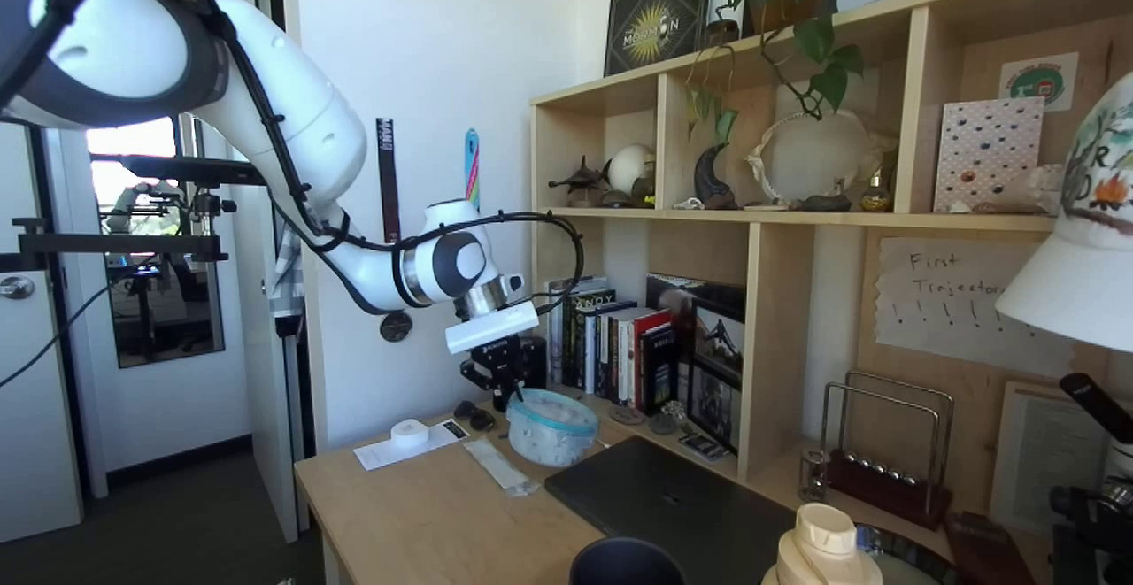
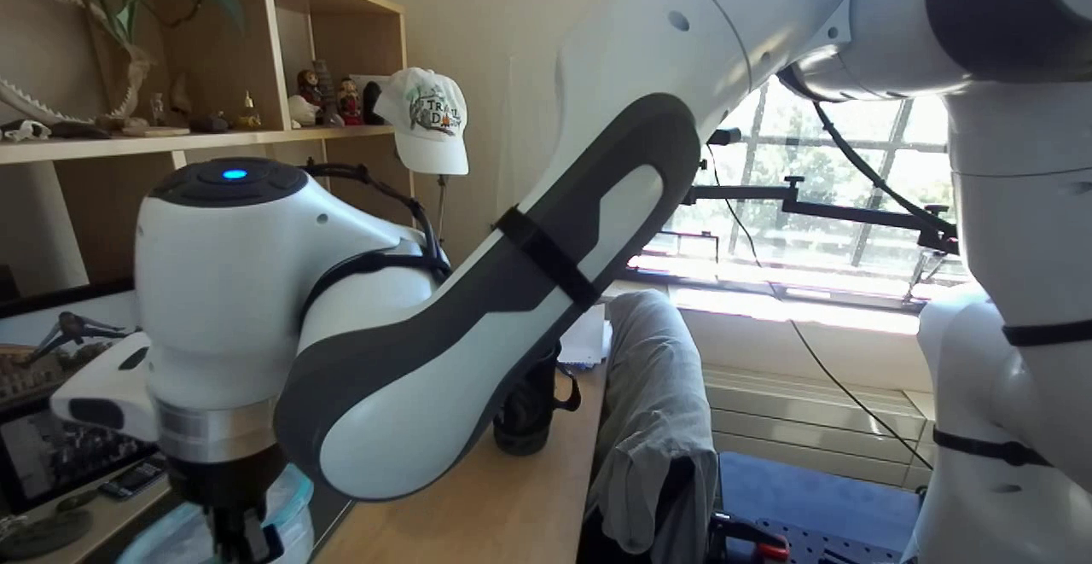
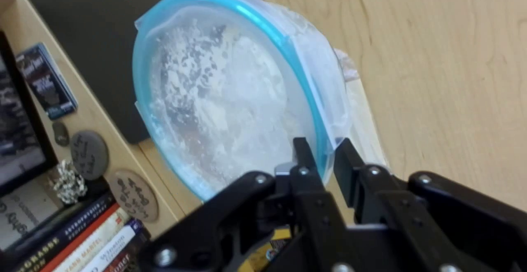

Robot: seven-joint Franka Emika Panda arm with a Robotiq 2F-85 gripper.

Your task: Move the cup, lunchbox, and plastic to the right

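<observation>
Pale blue lunchbox (image 1: 551,436), its rim pinched in the gripper (image 3: 323,142), just beside the dark closed laptop (image 1: 673,498)! That laptop stretches between lunchbox and cream stacked object (image 1: 823,551); the dark cup (image 1: 627,562) stands well apart from the lunchbox, near the cream stacked object. Thin plastic (image 1: 501,468) lies alongside on the pale wooden tabletop (image 1: 425,514), sunglasses (image 1: 475,415) near one end. Books (image 1: 611,346) crowd the shelf (image 1: 774,355); in an exterior view, grey cloth (image 2: 657,402) drapes beside the tabletop, a bright window (image 2: 810,154) beyond.
</observation>
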